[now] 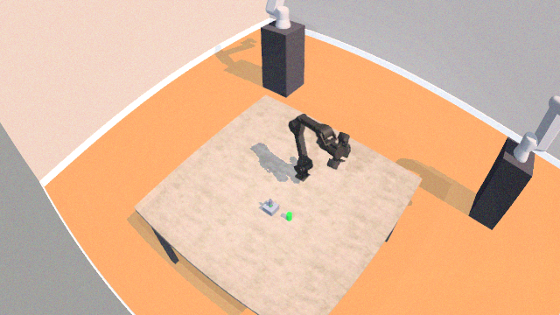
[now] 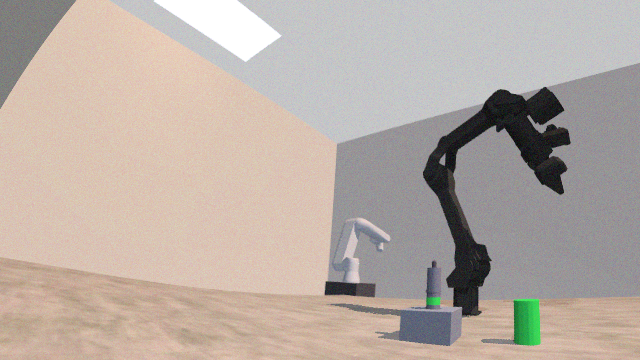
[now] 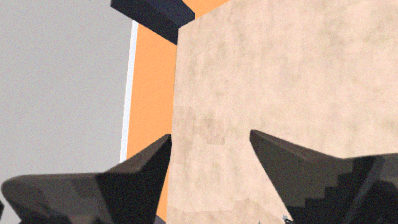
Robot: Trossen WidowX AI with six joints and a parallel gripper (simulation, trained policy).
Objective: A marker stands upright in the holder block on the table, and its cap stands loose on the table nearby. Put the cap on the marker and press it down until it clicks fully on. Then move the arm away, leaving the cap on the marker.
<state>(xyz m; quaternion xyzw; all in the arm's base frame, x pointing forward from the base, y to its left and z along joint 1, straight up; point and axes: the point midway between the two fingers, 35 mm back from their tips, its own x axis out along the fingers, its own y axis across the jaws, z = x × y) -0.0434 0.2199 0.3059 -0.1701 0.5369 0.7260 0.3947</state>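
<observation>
A grey marker (image 1: 270, 201) (image 2: 433, 282) with a green band and a dark tip stands upright in the grey-blue holder block (image 1: 270, 209) (image 2: 425, 326). The green cap (image 1: 289, 216) (image 2: 527, 322) stands upright on the table (image 1: 210, 219), apart from the block, to its right in the top and exterior views. My gripper (image 3: 211, 136) is open, with nothing between its fingers. It hangs high above the table, far from the marker and cap, on the far side of the arm base in the top view. Marker, block and cap are out of the wrist view.
White arms on dark pedestals (image 1: 282, 61) (image 1: 500, 188) stand beyond the table edges. The wrist view shows a table edge, orange floor (image 3: 150, 90) and a dark pedestal (image 3: 150, 15). My arm's base (image 1: 302, 172) (image 2: 466, 299) stands behind the block.
</observation>
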